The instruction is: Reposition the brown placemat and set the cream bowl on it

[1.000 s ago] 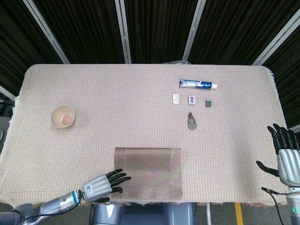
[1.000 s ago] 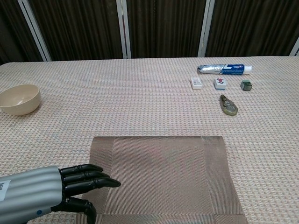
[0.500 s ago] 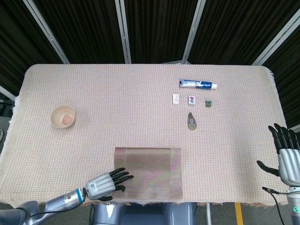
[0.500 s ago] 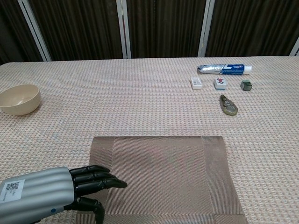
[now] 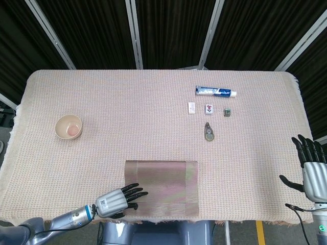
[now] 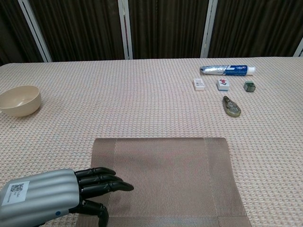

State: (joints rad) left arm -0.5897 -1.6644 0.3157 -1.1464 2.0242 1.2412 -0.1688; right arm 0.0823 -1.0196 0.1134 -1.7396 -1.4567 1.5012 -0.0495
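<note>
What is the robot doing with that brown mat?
The robot's left hand reaches over the near left corner of the brown placemat, fingers stretched out, ready to move it; whether it presses down is unclear. The cream bowl waits far off to the left, untouched. The right hand hangs open beside the table's right edge, holding nothing.

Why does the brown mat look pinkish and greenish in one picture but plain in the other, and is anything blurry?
In the head view the brown placemat shows pink and green sheen, probably light catching its weave from overhead; in the chest view it looks evenly brown. Both views are sharp and softly lit; the left hand casts only a faint shadow. The toothpaste tube lettering is too small to read.
</note>
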